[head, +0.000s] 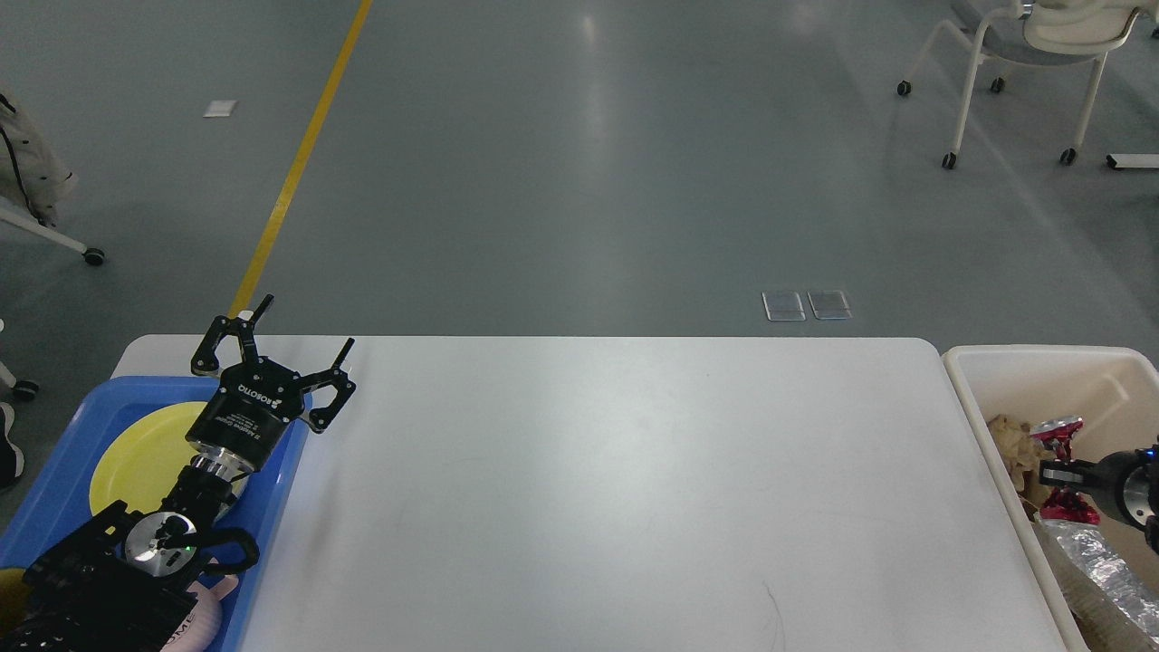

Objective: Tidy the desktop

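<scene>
The white desktop (pixel 616 489) fills the middle of the head view and carries no loose items. My left gripper (pixel 272 360) is open and empty, hovering over the far right corner of the blue tray (pixel 54 480) at the desktop's left edge. My right gripper (pixel 1058 473) comes in from the right edge, low inside the cream bin (pixel 1041 362). It is shut on a crushed red can (pixel 1056 429), which shows above and below the fingers.
The blue tray holds a yellow plate (pixel 136 453) and a pink item (pixel 206 618) partly hidden under my left arm. The bin holds crumpled brown paper (pixel 1010 439) and silver foil (pixel 1087 552). A wheeled chair (pixel 1023 54) stands on the floor at the far right.
</scene>
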